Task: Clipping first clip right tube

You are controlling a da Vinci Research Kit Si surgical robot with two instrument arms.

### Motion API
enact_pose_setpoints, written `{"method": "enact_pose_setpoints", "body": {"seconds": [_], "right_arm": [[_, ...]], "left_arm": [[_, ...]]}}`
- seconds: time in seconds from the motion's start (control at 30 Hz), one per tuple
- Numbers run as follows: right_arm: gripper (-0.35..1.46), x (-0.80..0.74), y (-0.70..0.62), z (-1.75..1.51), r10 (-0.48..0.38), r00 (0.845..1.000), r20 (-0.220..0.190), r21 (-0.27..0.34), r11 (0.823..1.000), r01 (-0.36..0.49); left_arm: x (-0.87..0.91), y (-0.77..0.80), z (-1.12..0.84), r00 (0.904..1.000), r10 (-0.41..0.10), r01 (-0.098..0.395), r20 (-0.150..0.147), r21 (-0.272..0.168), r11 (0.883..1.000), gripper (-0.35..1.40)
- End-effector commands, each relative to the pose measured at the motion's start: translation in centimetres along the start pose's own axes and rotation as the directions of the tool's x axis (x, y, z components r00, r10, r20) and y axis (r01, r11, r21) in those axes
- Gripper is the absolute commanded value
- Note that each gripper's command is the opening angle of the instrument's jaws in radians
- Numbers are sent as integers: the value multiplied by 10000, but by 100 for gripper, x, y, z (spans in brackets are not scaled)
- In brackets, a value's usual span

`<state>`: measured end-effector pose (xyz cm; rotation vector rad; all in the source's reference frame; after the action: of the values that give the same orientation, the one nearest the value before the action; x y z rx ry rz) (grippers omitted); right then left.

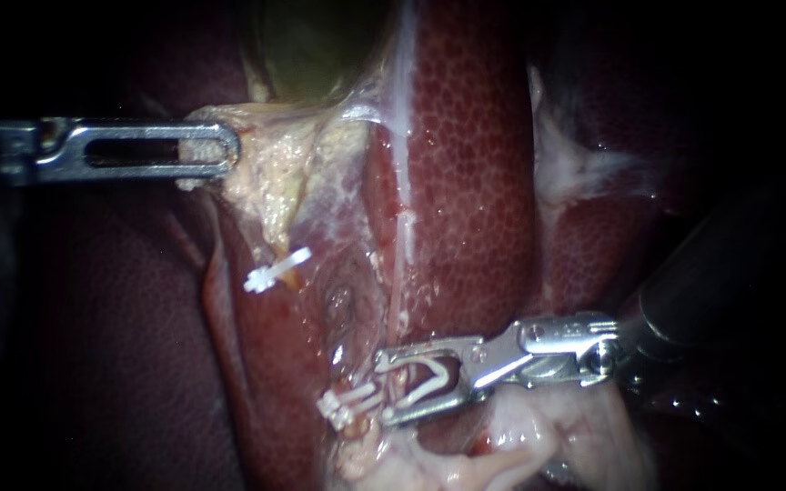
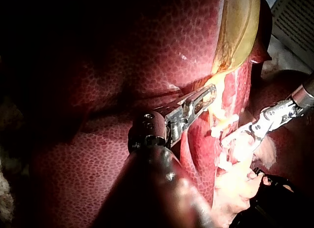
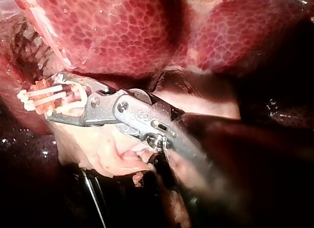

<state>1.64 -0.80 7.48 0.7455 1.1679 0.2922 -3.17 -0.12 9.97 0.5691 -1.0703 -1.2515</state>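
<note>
My left instrument [image 1: 216, 150] comes in level from the left, its slotted jaws shut on pale fatty tissue [image 1: 266, 173] just below the green gallbladder [image 1: 311, 45]. One white clip [image 1: 277, 270] sits on the thin strand hanging from that tissue. My right instrument [image 1: 393, 391] reaches in from the lower right, and its jaws hold an open white clip [image 1: 425, 377]. Beyond its tip, white clips [image 1: 347, 406] sit side by side on the stump of a cut tube. In the right wrist view those clips [image 3: 41, 98] lie just ahead of the right instrument [image 3: 71, 104].
Dark red liver [image 1: 475, 164] fills the middle and right, with a white strand [image 1: 402, 209] running down it. Pale loose tissue [image 1: 539, 436] bulges under the right instrument. In the left wrist view the left instrument [image 2: 208, 94] holds tissue beside the gallbladder [image 2: 240, 22].
</note>
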Motion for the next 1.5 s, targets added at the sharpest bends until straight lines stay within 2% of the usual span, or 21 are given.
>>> {"method": "enact_pose_setpoints", "body": {"seconds": [0.03,0.4,0.7,0.9,1.23,1.5], "right_arm": [[47,0,0,0,1,10000,0,2,10000,-1],[49,1,-3,-6,6,10000,0,38,10000,-6],[48,11,-6,-41,115,9999,61,-46,9999,-115],[48,17,-2,-61,203,9998,11,-195,9996,-203],[48,15,4,-59,213,9998,1,-265,9994,-213],[50,12,7,-44,173,9999,8,-326,9993,-172]], "left_arm": [[0,0,0,10000,0,0,-1,1,10000,-35],[0,0,0,10000,1,-1,-1,0,10000,-35],[0,0,-1,10000,1,-1,-3,3,10000,-35],[0,0,-1,10000,1,-1,-3,3,10000,-35],[0,0,-2,10000,1,-1,-2,1,10000,-35],[0,0,-2,10000,0,0,-1,0,10000,-35]]}}
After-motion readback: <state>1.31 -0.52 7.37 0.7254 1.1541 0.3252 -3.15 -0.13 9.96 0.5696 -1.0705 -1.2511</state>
